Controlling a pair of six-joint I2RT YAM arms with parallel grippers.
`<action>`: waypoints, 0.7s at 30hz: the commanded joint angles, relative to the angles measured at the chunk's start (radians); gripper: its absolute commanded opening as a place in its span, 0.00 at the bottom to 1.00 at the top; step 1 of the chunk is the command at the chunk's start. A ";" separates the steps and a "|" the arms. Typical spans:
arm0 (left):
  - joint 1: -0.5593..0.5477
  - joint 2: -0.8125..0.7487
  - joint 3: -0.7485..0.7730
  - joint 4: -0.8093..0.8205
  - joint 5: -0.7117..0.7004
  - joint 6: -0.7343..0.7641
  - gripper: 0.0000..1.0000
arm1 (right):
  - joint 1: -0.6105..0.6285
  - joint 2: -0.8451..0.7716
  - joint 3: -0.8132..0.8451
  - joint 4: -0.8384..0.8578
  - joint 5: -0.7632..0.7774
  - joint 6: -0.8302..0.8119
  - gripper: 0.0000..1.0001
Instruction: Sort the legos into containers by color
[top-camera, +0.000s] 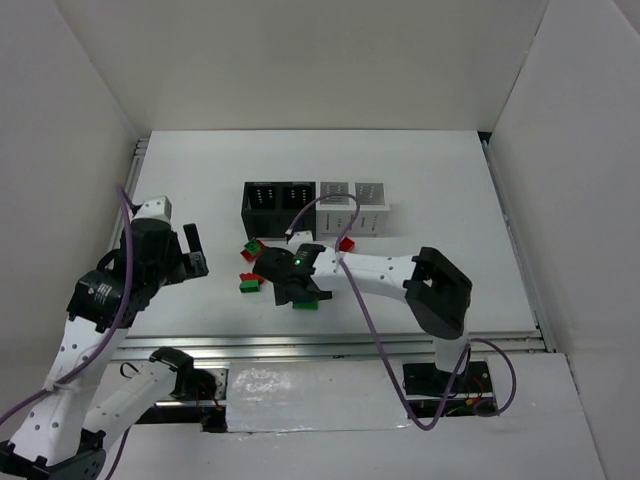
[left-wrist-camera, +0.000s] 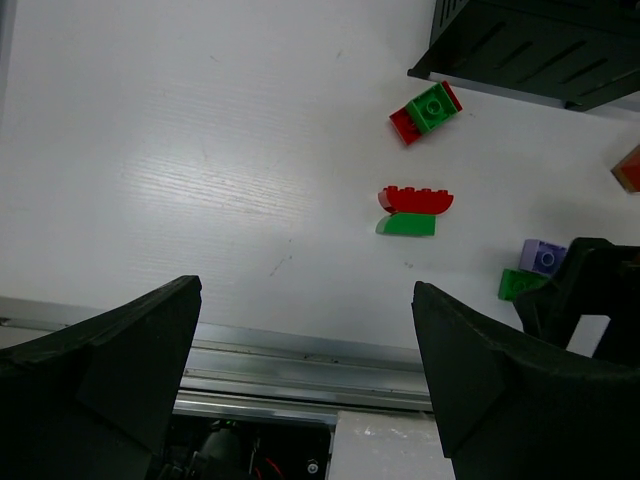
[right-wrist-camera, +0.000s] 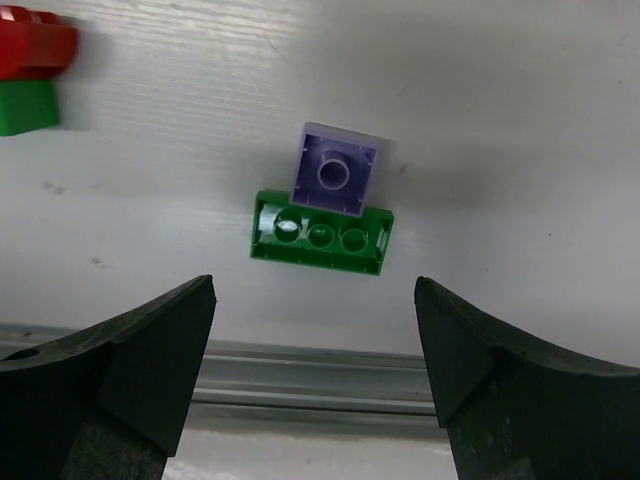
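The right hand (right-wrist-camera: 312, 300) hangs open over the tabletop (top-camera: 440, 190) and holds nothing. Right under it lie a green brick (right-wrist-camera: 320, 236) and a purple brick (right-wrist-camera: 335, 170), touching each other. The left hand (left-wrist-camera: 306, 290) is wide open and empty, off to the left. A red and green pair (left-wrist-camera: 410, 212) lies between the hands. A second pair (left-wrist-camera: 427, 108) lies just beside the black bins (top-camera: 277, 208). One red brick (top-camera: 346, 243) lies near the white bins (top-camera: 353, 208).
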 joint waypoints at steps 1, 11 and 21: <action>0.005 -0.015 -0.016 0.043 0.030 0.005 1.00 | -0.002 0.043 0.043 0.012 0.051 0.043 0.87; 0.004 -0.055 -0.034 0.060 0.070 0.031 1.00 | -0.054 0.111 0.014 0.115 0.013 -0.003 0.81; 0.002 -0.026 -0.036 0.068 0.091 0.043 1.00 | -0.100 0.161 0.049 0.110 -0.008 -0.005 0.74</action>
